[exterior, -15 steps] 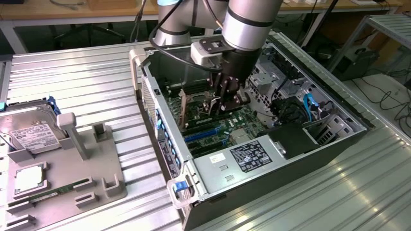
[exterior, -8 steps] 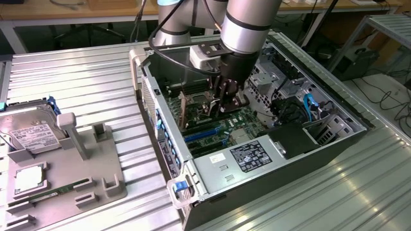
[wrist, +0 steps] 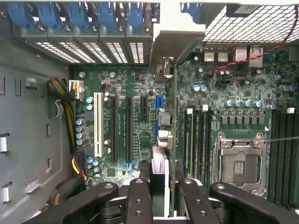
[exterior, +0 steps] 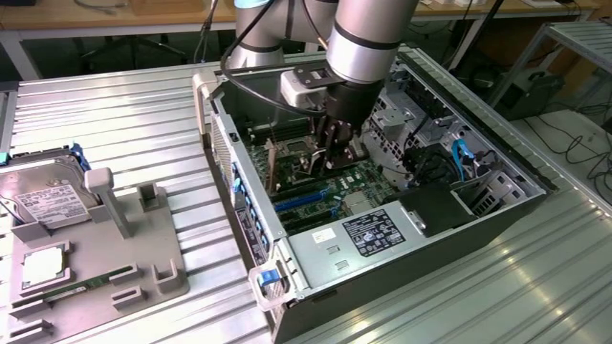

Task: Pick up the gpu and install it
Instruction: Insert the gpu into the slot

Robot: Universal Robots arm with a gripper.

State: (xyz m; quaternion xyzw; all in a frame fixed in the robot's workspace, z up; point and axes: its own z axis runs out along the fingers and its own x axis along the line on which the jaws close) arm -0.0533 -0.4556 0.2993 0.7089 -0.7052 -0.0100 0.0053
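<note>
The black two-finger gripper is down inside the open grey computer case — jaws closed on the thin black gpu, held edge-on between them just above the green motherboard.

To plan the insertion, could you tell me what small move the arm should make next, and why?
Probably a slow, straight push down: the gripper is shut on the gpu, held edge-on over the motherboard, beside the black expansion slots, one end toward the rear vent grilles.
</note>
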